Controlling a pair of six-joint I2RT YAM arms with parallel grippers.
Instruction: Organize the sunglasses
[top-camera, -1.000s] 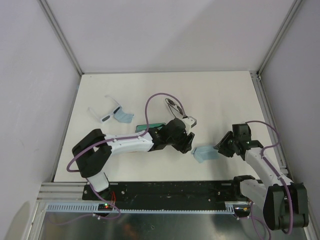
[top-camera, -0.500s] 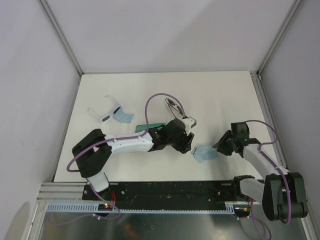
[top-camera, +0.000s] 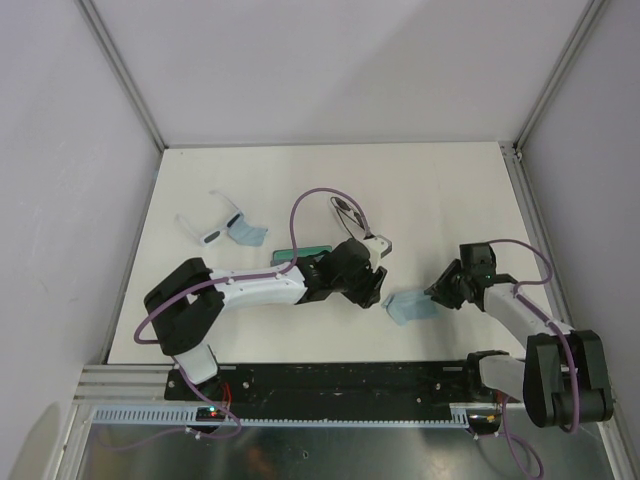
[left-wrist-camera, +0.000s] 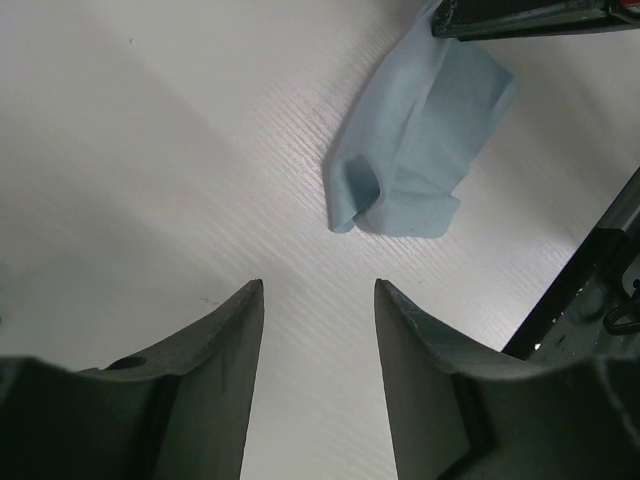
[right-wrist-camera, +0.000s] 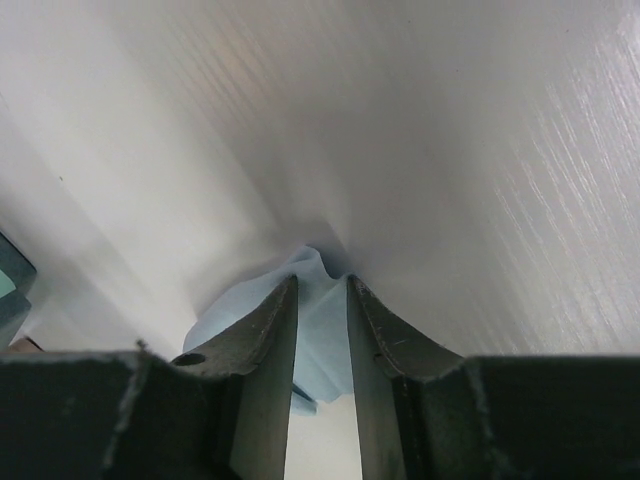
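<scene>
Over at the left gripper: fingers parted, grasping nothing, only bare white table in the gap. Just past those fingertips, a crumpled light blue cloth, clear of them, not touching. Facing that cloth from the opposite side, the right gripper: fingers close together with a slim gap, straddling a raised fold of blue right at the tips. Pinched or merely bracketed? Cannot tell from these views. And the sunglasses, away from both sets of fingers: thin dark-framed pair lying flat on the table, off to the far side of the left fingers, apart from them, out past the wrist. White-framed pair well apart too, way back along the left arm towards the far left of the table, just beside a second blue cloth. Tucked against the left forearm, behind the fingers, a teal oblong case, partly hidden by the arm
</scene>
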